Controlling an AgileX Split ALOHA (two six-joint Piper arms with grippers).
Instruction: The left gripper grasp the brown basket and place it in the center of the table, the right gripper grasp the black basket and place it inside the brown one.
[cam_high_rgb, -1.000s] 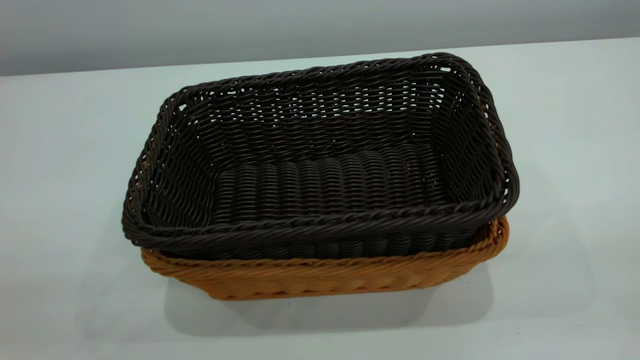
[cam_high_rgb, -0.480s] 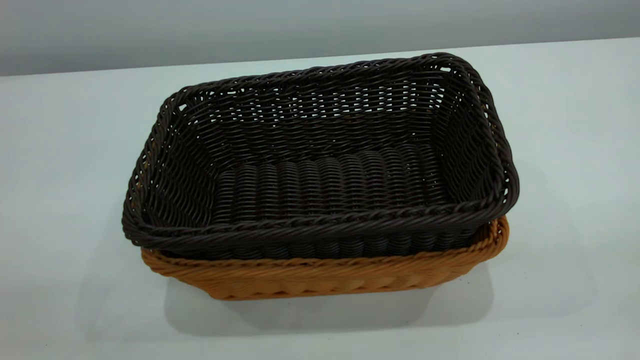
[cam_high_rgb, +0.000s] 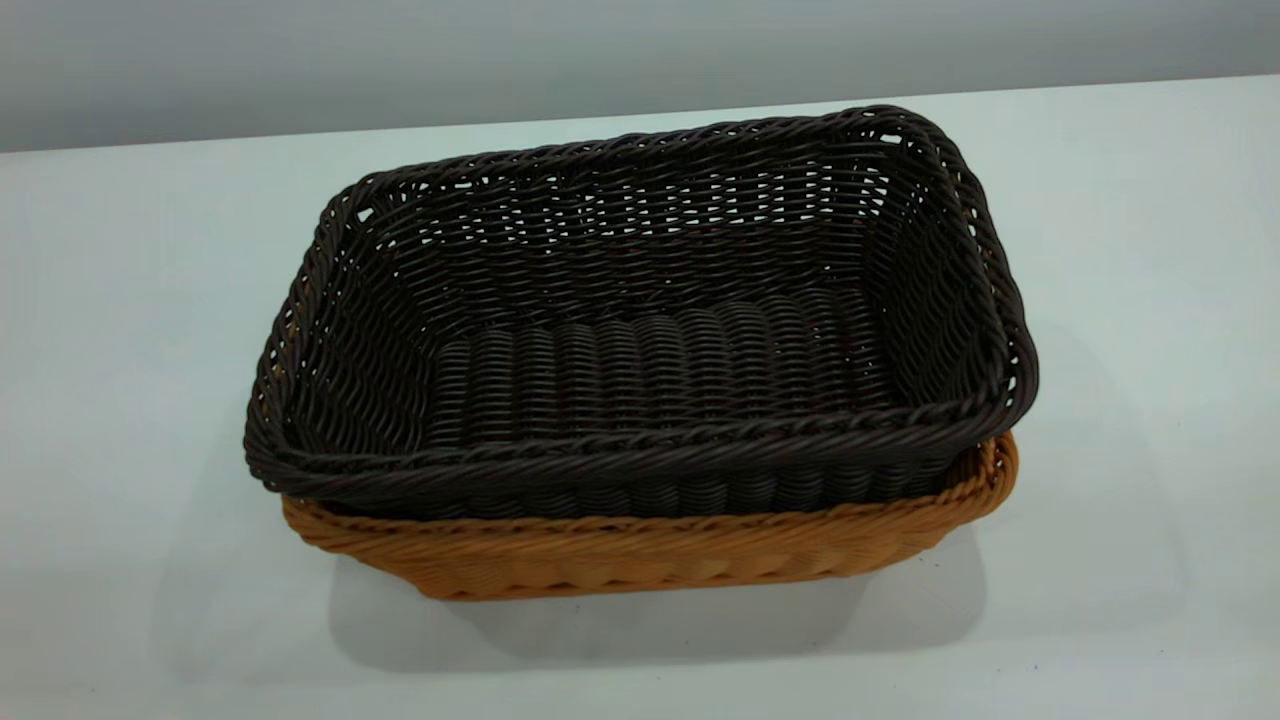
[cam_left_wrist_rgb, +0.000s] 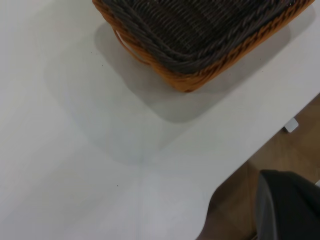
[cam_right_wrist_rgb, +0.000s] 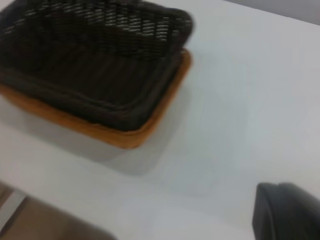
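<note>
On the table (cam_high_rgb: 1130, 250) the black basket (cam_high_rgb: 640, 310) already sits nested in the brown basket (cam_high_rgb: 650, 555) near the middle, so the job looks done; neither gripper shows clearly enough to judge its fingers.

You have open table (cam_high_rgb: 130, 350) on every side of the nested pair; only the black basket (cam_high_rgb: 640, 330), seated in the brown basket (cam_high_rgb: 650, 555), blocks the centre.
</note>
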